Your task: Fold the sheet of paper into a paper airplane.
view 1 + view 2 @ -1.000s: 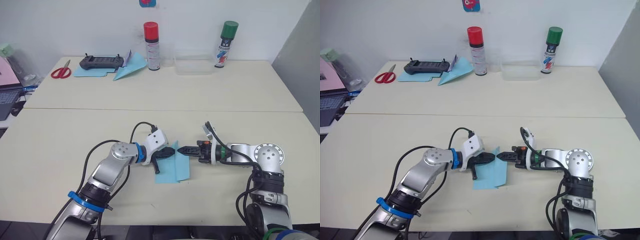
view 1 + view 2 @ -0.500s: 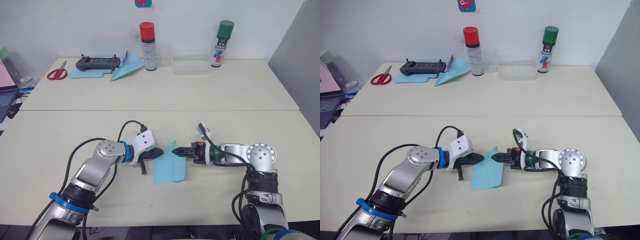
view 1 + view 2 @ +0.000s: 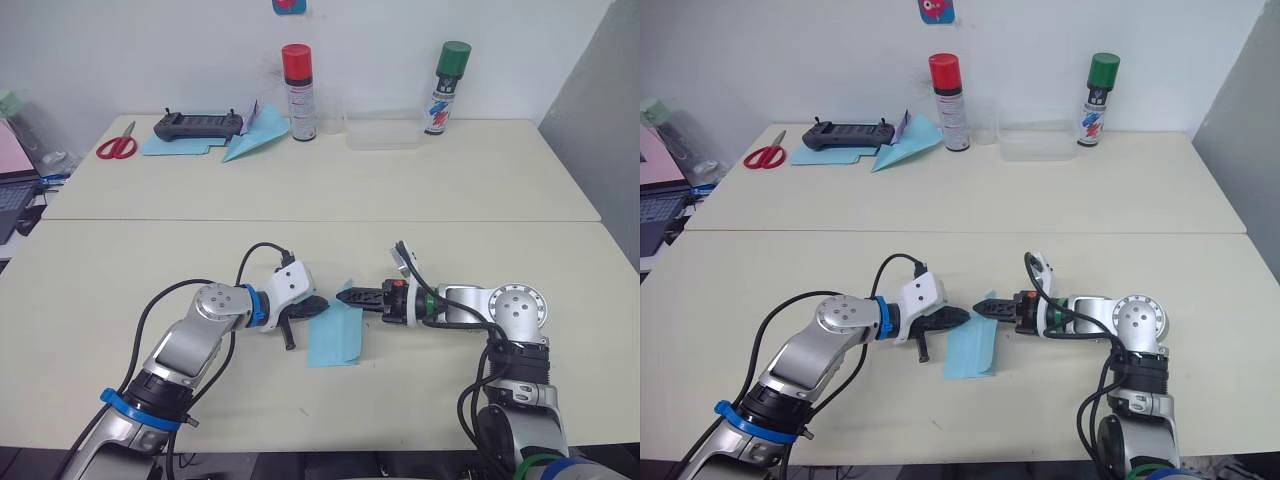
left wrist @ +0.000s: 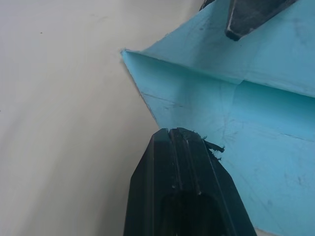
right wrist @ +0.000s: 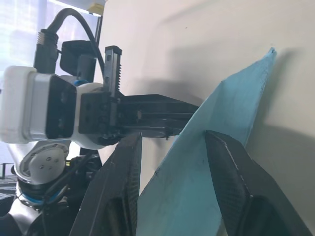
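Observation:
The sheet of paper (image 3: pixel 335 340) is light blue and lies on the near table between my two arms. Its right part is lifted into a slanted flap (image 5: pixel 197 196). My left gripper (image 3: pixel 322 305) is shut, and its tip (image 4: pixel 179 132) rests on the sheet's left part beside a crease. My right gripper (image 3: pixel 342 295) reaches in from the right, facing the left one. It is open, with the raised flap standing between its two fingers (image 5: pixel 231 187). One right fingertip (image 4: pixel 246 19) touches the paper.
On the far table stand a red-capped spray can (image 3: pixel 297 90), a green-capped spray can (image 3: pixel 442 85) and a clear plastic box (image 3: pixel 385 130). Further left lie a black controller (image 3: pixel 198 125), red scissors (image 3: pixel 118 145), another blue paper dart (image 3: pixel 255 140) and a flat blue sheet (image 3: pixel 175 145).
My right gripper has moved left over the sheet, lifting its right part so the paper looks narrower. The left gripper has moved left towards the sheet's left edge. The camera shifted slightly.

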`<state>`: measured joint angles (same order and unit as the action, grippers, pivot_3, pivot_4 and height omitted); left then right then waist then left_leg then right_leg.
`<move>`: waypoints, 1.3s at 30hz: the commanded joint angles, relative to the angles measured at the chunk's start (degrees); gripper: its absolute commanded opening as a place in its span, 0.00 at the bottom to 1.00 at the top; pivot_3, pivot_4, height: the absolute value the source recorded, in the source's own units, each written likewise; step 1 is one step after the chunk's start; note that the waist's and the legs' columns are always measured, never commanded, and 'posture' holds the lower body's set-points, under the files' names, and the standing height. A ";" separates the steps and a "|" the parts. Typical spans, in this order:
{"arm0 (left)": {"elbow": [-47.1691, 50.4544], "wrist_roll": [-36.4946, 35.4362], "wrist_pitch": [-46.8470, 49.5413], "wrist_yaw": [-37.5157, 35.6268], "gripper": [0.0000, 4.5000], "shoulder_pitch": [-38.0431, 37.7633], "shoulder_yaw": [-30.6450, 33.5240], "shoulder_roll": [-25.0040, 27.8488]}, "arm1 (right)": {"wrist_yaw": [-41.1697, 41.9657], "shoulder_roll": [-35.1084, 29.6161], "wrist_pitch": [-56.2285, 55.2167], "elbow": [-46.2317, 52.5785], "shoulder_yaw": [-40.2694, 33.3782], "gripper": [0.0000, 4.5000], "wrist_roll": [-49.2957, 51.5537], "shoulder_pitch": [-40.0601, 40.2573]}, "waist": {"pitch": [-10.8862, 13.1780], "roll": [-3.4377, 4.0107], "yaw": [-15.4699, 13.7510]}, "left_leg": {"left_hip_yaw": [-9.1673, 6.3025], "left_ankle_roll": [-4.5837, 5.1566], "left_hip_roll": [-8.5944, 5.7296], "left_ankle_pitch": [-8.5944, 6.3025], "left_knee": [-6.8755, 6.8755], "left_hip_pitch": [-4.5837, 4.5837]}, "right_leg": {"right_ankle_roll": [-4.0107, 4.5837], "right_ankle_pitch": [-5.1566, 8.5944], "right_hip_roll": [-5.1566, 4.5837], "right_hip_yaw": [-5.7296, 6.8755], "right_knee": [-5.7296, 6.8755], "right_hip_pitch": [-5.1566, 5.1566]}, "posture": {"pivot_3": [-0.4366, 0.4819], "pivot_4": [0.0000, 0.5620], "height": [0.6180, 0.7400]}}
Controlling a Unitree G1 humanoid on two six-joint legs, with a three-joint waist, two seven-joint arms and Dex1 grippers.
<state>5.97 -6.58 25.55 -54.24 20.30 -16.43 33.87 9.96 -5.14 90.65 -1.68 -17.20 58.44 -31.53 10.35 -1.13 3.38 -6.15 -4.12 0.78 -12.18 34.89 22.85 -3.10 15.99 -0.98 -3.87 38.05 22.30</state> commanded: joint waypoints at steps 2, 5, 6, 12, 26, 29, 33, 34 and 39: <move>-1.07 0.75 0.32 -0.44 0.00 -0.91 -1.54 -0.13 | 0.96 1.52 1.07 0.53 -2.29 0.46 1.33 -1.76 | 0.00 0.01 -0.01 | 0.00 0.00 0.00 0.00 0.00 0.00 | 0.00 0.00 0.00 0.00 0.01 0.00 | 0.48 0.27 1.00; -1.14 0.74 0.28 -0.60 0.00 -0.79 -1.56 -0.13 | 1.02 2.35 1.77 0.36 -2.82 0.46 1.48 -2.00 | 0.00 0.01 0.00 | 0.00 0.00 0.00 0.00 0.00 0.00 | 0.00 0.00 0.00 0.00 0.00 0.00 | 0.48 0.27 1.00; -1.18 0.76 0.25 -0.64 0.00 -0.75 -1.56 -0.11 | 0.95 2.59 1.83 0.34 -2.82 0.46 1.54 -2.02 | 0.00 0.01 0.00 | 0.00 0.00 0.00 0.00 0.00 0.00 | 0.00 0.00 0.00 0.00 0.00 0.00 | 0.48 0.27 1.00; -1.24 0.84 0.23 -0.69 0.00 -0.69 -1.60 -0.13 | 0.83 2.63 1.85 0.28 -2.73 0.46 1.41 -2.10 | 0.00 0.01 0.01 | 0.00 0.00 0.00 0.00 0.00 0.00 | 0.00 0.00 0.00 0.00 0.00 0.00 | 0.48 0.27 1.00; -1.29 0.94 0.07 -0.59 0.00 -0.81 -1.68 -0.25 | 2.86 0.00 1.85 2.03 -1.96 0.81 0.83 -1.42 | 0.00 0.01 0.00 | 0.00 0.00 0.00 0.00 0.00 0.00 | 0.00 0.00 0.00 0.00 0.00 0.00 | 0.48 0.27 1.00; -1.33 0.92 0.06 -0.58 0.00 -0.80 -1.67 -0.24 | 2.82 -0.34 1.85 1.63 -2.61 0.97 2.34 -1.59 | 0.00 0.01 0.00 | 0.00 0.00 0.00 0.00 0.00 0.00 | 0.00 0.00 0.00 0.00 0.00 0.00 | 0.48 0.27 1.00; -1.37 0.90 -0.03 -0.62 0.00 -0.82 -1.68 -0.25 | 1.94 -1.20 1.85 0.71 -2.85 0.97 5.86 -1.19 | 0.00 0.01 0.01 | 0.00 0.00 0.00 0.00 0.00 0.00 | 0.00 0.00 0.00 0.00 0.01 0.00 | 0.48 0.27 1.00; -1.40 0.90 -0.06 -0.61 0.00 -0.80 -1.66 -0.27 | 1.58 -1.25 1.85 0.55 -2.96 0.97 6.64 -1.07 | 0.00 0.01 0.00 | 0.00 0.00 0.00 0.00 0.00 0.00 | 0.00 0.00 0.00 0.00 0.01 0.00 | 0.48 0.27 1.00; -1.80 0.99 -0.27 -0.63 0.00 -0.54 -1.68 -0.35 | -0.04 -1.11 1.85 0.38 -2.80 0.97 9.88 -0.62 | 0.00 0.01 0.00 | 0.00 0.00 0.00 0.00 0.01 0.00 | 0.00 0.00 0.00 0.00 0.01 0.00 | 0.48 0.27 1.00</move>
<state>5.11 -6.48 24.55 -54.51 20.52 -16.49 33.59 10.04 -6.35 92.04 -1.81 -19.18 65.30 -32.29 10.35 -1.13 3.38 -6.15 -4.12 0.77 -12.18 34.90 22.85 -3.10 15.99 -0.98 -3.87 38.06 22.30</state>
